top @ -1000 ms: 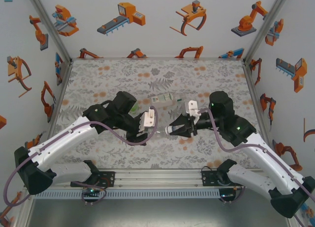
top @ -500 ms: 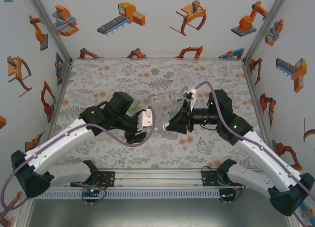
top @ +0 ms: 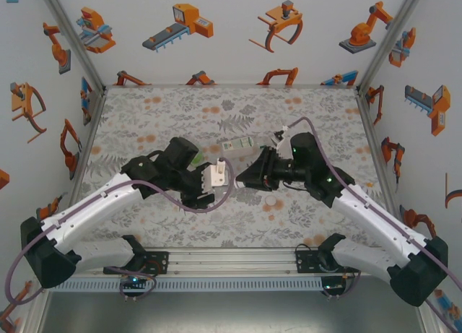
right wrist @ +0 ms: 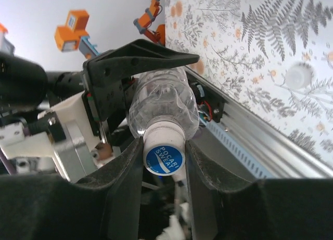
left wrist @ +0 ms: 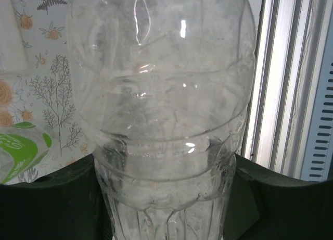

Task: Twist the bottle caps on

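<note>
My left gripper [top: 219,180] is shut on a clear bottle [left wrist: 161,94], held tilted, neck end up, above the table, its black fingers [right wrist: 136,57] clamped on the body. The bottle's neck [right wrist: 165,111] points at my right gripper [top: 241,180]. That gripper [right wrist: 164,149] is shut on a white bottle cap [right wrist: 164,155] with a blue printed top, seated on the neck. A second clear bottle with a white-and-green label [top: 242,144] lies on the table behind the grippers. A green bottle [left wrist: 21,149] lies on the table beside the left gripper.
A loose white cap [right wrist: 299,76] lies on the patterned table [top: 166,109]. The aluminium rail [top: 231,261] with the arm bases runs along the near edge. White walls with orange robot stickers close in the sides and back.
My right wrist has rolled around the cap while staying shut on it, and the arm has shifted a little lower. The left gripper kept hold of the bottle, moving slightly.
</note>
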Controlling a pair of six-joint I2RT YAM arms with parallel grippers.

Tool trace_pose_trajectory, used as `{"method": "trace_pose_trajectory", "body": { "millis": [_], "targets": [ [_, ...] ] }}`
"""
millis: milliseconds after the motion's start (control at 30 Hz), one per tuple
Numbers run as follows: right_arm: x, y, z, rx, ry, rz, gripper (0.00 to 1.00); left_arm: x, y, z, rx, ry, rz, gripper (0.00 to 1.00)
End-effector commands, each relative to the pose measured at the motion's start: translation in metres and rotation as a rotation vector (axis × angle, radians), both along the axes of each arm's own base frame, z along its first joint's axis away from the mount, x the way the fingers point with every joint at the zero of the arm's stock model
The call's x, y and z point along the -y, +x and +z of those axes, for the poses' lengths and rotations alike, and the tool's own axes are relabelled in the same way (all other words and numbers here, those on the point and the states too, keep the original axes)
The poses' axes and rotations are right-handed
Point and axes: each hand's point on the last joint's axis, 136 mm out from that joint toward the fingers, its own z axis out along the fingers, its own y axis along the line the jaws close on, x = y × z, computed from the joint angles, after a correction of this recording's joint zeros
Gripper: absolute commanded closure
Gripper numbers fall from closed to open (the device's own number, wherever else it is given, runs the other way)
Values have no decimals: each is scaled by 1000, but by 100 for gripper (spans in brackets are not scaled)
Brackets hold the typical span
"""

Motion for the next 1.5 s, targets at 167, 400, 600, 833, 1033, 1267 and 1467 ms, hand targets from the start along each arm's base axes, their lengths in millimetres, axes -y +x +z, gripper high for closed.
{"method": "trace_pose_trajectory", "body": {
  "millis": [167,400,600,833,1033,1267,1467],
  "targets": [
    [8,-5,-19,-211,-21,-120,97,41,10,46,75,-219,-53,100],
    [9,-1,-15,-177,-22,-132,80,42,13,44,75,-210,-33,100],
    [12,4,2,-34,-51,-108,47,40,10,43,78,-217,-41,100],
    [17,7,40,185,-73,-69,24,39,3,40,56,-222,-58,100],
    [34,8,57,354,-169,-59,22,38,-1,41,48,-231,-60,100],
    [52,7,92,654,-274,-29,23,35,-4,40,43,-236,-60,100],
    [37,-19,127,1018,-212,179,32,36,-9,42,29,-249,-82,100]
  ]
}}
